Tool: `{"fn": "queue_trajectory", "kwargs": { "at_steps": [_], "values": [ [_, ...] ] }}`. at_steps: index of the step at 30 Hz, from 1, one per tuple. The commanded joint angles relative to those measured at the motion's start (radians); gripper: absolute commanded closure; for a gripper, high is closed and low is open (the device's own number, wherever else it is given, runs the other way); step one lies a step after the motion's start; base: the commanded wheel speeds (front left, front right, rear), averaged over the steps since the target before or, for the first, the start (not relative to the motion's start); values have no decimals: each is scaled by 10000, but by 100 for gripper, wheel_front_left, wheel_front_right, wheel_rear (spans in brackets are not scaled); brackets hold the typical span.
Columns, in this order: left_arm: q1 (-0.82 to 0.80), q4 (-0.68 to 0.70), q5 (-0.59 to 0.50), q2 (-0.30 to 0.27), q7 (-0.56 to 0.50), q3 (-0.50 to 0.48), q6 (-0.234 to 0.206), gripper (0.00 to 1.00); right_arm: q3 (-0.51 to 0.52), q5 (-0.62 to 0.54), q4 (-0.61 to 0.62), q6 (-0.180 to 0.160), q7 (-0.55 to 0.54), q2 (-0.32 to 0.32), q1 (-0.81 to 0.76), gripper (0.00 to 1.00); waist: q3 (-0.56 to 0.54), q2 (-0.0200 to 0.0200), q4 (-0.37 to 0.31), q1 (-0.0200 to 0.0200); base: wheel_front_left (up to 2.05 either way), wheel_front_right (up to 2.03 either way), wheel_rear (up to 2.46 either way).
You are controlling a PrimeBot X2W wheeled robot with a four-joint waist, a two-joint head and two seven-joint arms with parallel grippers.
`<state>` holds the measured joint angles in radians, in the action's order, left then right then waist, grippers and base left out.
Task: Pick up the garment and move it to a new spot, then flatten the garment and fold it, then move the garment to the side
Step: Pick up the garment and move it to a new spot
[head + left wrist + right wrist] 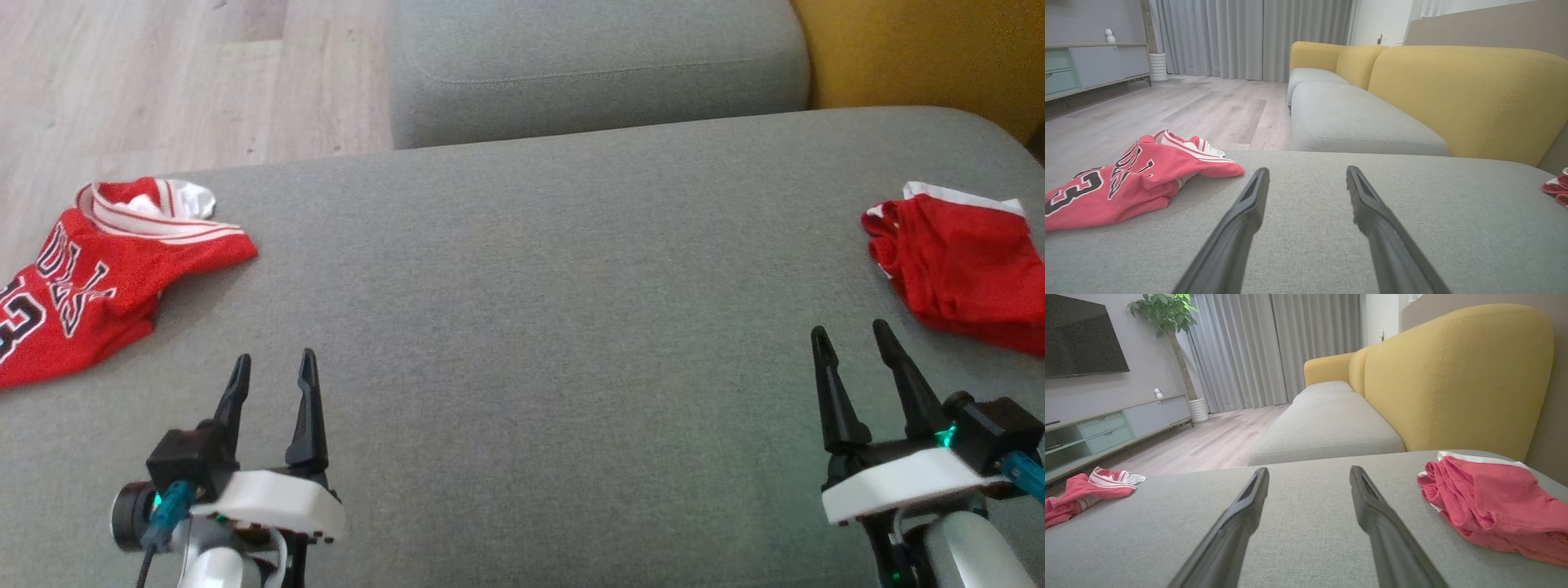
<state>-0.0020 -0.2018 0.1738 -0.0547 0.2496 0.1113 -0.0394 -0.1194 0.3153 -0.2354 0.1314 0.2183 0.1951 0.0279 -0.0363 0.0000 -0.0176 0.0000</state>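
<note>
Grey sofa cushion (pixel 522 343) spreads across the head view, with wooden floor (pixel 163 73) beyond its far left and a yellow backrest (pixel 922 57) at the far right. A crumpled red jersey (pixel 98 278) with white trim and black lettering lies at the cushion's left edge, apart from the left gripper (pixel 275 355), whose fingers stand spread with nothing between them. The right gripper (pixel 850 327) is likewise wide and empty, near a second red garment (pixel 963 269) that seems loosely folded, though its layers are hard to read.
</note>
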Motion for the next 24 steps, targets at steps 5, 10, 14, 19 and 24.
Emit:
{"fn": "queue_trajectory", "kwargs": {
  "at_steps": [5, 10, 14, 19, 24],
  "values": [
    [-570, 187, -195, 2, 122, -533, -22, 0, -234, -11, 459, -7, -74, -104, 179, 0, -29, 0, 508, 0, 0, 0, 0],
    [-639, 121, -292, -4, 122, -660, -75, 0, -548, 97, 434, -7, -123, -262, 154, 0, -63, 0, 1430, 0, 0, 0, 0],
    [-646, 45, -348, -23, 122, -752, -106, 0, -872, 197, 393, -7, -126, -388, 207, 0, -48, 0, 2209, 0, 0, 0, 0],
    [-605, -19, -373, -64, 122, -861, -112, 0, -1202, 337, 310, -7, -86, -503, 295, 0, -45, 0, 3011, 0, 0, 0, 0],
    [-541, -24, -387, -86, 122, -891, -105, 0, -1381, 417, 195, -7, -40, -521, 351, 0, -44, 0, 3438, 0, 0, 0, 0]
  ]
}}
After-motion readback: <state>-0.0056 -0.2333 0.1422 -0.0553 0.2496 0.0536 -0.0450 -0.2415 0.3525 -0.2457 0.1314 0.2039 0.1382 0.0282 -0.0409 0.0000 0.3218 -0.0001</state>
